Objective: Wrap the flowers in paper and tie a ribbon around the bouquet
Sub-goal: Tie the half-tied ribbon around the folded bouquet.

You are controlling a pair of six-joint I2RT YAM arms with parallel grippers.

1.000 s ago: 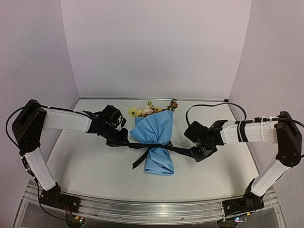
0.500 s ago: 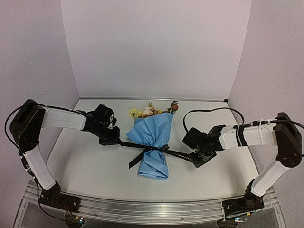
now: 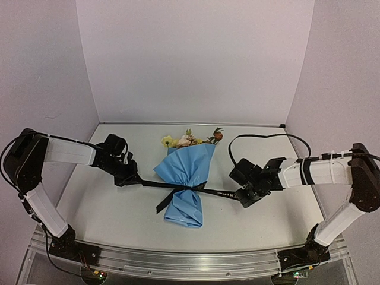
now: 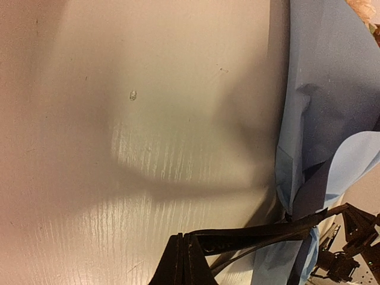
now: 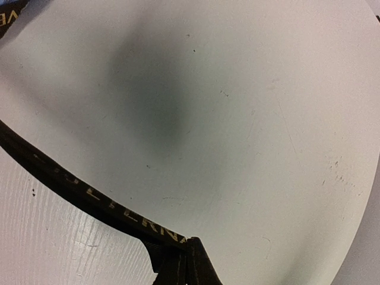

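The bouquet (image 3: 185, 178) lies in the middle of the table, a light-blue paper (image 3: 189, 161) cone with yellow, pink and orange flowers (image 3: 189, 139) showing at its far rim. A black ribbon (image 3: 155, 184) with pale lettering crosses its narrow waist and runs taut to both sides. My left gripper (image 3: 132, 180) is shut on the ribbon's left end, left of the bouquet. The left wrist view shows the ribbon (image 4: 255, 234) leaving the pinched tips (image 4: 185, 240) toward the paper (image 4: 320, 101). My right gripper (image 3: 240, 200) is shut on the right end, with the lettered ribbon (image 5: 89, 199) stretching from its tips (image 5: 189, 244).
A loose ribbon tail (image 3: 167, 200) hangs from the waist toward the near left. A black cable (image 3: 261, 138) loops over the table behind the right arm. White walls close in the table on three sides, and a metal rail (image 3: 190, 261) runs along the near edge.
Both grippers have drawn apart along the ribbon, the left one further left. The ribbon has pulled straighter and the bouquet has shifted slightly left and tilted.
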